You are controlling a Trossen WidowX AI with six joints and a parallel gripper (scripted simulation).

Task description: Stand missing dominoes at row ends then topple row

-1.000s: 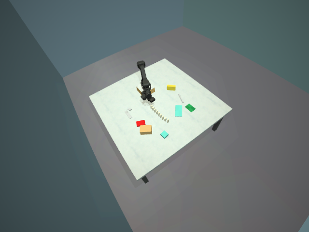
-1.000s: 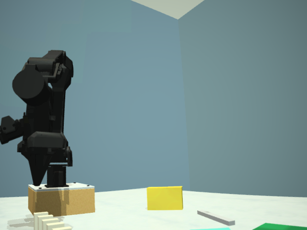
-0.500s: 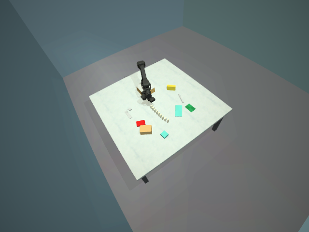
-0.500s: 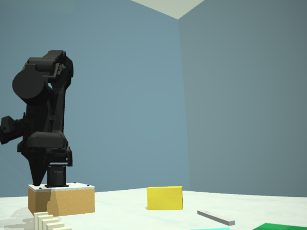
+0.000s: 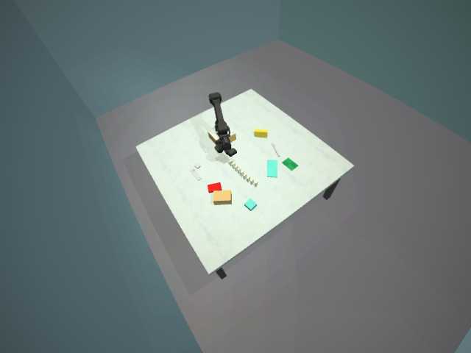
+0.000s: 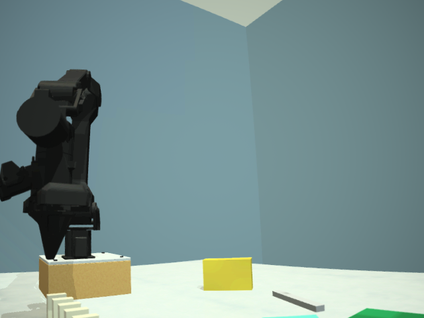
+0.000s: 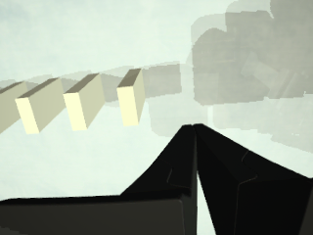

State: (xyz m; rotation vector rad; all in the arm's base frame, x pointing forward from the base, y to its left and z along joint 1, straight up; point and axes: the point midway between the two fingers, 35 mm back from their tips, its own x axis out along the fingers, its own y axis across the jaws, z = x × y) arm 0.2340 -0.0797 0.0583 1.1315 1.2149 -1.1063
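Note:
A row of several cream dominoes stands upright in the middle of the table. Its end domino nearest the arm's base (image 5: 230,162) (image 6: 50,306) (image 7: 129,105) is upright, and its far end domino (image 5: 255,184) is upright too. No domino is seen lying down. My gripper (image 6: 50,258) (image 7: 192,134) is shut with its fingertips together and nothing between them. It points down above the table, off the base-side end of the row and clear of the end domino. In the top view the fingertips are hidden by the arm. The lower part of the row is cut off in the exterior view.
The arm's base box (image 6: 103,280) is behind the gripper. A yellow block (image 5: 260,133) (image 6: 227,274), grey bar (image 5: 275,149) (image 6: 297,301), cyan slab (image 5: 271,168) and green piece (image 5: 289,164) lie on one side; a red block (image 5: 214,187), orange block (image 5: 221,197) and grey piece (image 5: 196,174) on the other.

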